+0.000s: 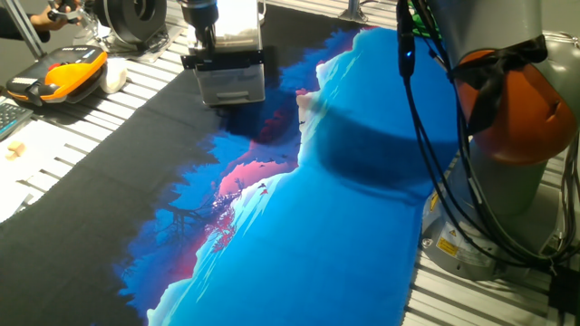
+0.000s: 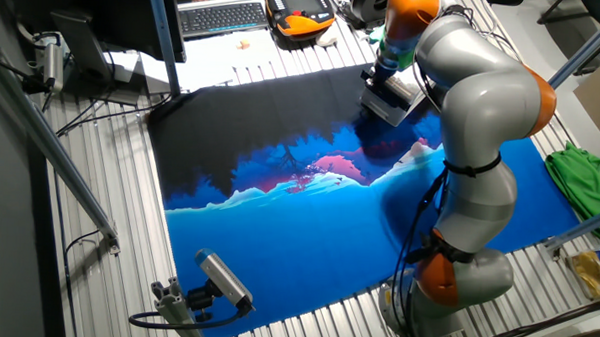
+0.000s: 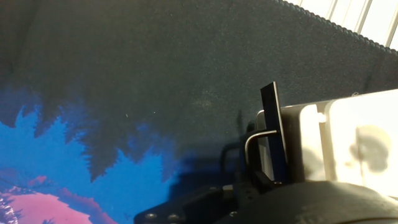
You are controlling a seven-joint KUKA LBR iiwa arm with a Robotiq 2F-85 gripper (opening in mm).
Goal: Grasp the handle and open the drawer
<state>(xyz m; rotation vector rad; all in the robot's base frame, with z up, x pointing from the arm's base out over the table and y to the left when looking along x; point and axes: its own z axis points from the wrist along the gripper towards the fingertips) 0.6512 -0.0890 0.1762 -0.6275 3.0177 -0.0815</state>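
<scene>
Drawer sits at far edge of printed mat; handle under gripper. Fingers apparently at handle; grip state cannot be told, view blocked.

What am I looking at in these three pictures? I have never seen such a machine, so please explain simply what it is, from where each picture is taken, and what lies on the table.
The machine is a grey and orange jointed robot arm standing at a ribbed metal table. Two pictures come from fixed cameras on different sides of the table. The third comes from a camera on the arm's hand, looking along its fingers.

A large blue, pink and black printed cloth covers the table. On it stands a small white box-shaped cabinet with a drawer; its pale bar handle shows in the hand view. An orange-and-black case and a keyboard lie near the edge.

The pincer is right at the cabinet. Whether it grips the handle cannot be told, because the view is blocked.
</scene>
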